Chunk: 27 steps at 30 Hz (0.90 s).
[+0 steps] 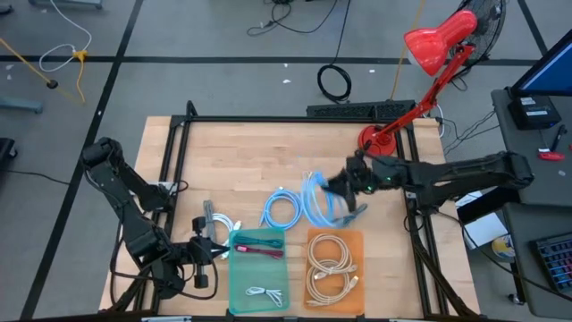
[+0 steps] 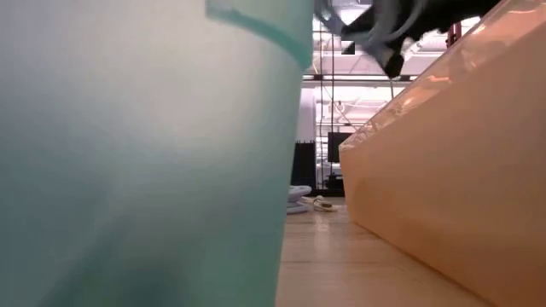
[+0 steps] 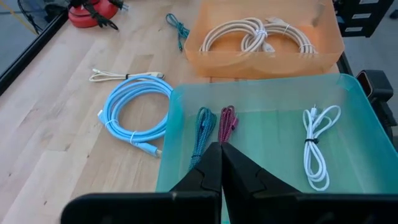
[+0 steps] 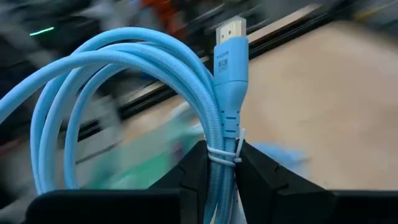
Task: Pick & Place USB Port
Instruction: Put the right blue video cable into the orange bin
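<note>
A: Two arms, and we only care about one. The right gripper (image 4: 217,163) is clamped on the light blue cable (image 4: 124,81), pinching the coil at its white tie; the plug stands up past the fingertips and the loops hang off to one side.

B: Where do we put it over the table?

A: In the high view the right gripper (image 1: 350,190) is up in the air over the bare wood, with the cable (image 1: 315,199) dangling just beyond the far edge of the orange bin (image 1: 335,261).

B: So which way is the drop?

A: The bins sit toward the front edge from the gripper: orange almost straight back under it, teal bin (image 1: 259,273) next over to the left. We judge a short pull toward the front does it. We can't tell which bin it belongs in.

B: Left arm?

A: The left gripper (image 3: 219,167) is parked at the teal bin's near rim, fingers pressed together, holding nothing. A second blue coil (image 1: 282,209) lies flat on the wood, farther out.
</note>
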### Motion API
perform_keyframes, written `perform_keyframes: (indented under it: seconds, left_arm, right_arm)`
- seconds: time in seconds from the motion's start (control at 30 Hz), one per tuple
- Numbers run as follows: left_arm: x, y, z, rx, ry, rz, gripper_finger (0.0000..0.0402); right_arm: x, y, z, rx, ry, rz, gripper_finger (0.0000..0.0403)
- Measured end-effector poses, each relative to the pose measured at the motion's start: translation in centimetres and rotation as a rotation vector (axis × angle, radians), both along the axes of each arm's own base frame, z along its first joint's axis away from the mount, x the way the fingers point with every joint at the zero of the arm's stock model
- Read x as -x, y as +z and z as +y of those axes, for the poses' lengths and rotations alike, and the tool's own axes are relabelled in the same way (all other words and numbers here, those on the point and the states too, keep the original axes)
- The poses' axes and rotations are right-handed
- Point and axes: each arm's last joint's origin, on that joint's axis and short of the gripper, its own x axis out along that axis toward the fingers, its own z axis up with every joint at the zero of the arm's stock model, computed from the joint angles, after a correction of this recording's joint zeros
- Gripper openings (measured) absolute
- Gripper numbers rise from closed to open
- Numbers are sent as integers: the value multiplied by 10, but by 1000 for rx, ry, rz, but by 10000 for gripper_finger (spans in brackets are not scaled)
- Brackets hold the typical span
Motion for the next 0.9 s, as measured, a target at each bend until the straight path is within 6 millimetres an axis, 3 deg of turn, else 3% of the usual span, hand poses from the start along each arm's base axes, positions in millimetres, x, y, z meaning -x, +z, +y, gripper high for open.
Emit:
perform_keyframes:
  seconds: [0.23,0.4,0.7,0.9]
  left_arm:
    - [0,0,0,7,4,-2,3]
    - [0,0,0,7,5,-3,3]
    - [0,0,0,8,5,-4,3]
    - [0,0,0,10,7,-4,3]
  right_arm:
    - [13,-8,41,-134,269,139,57]
    - [15,-27,69,-190,339,313,57]
    - [0,-60,121,-237,443,398,57]
    - [0,-80,142,-265,466,484,57]
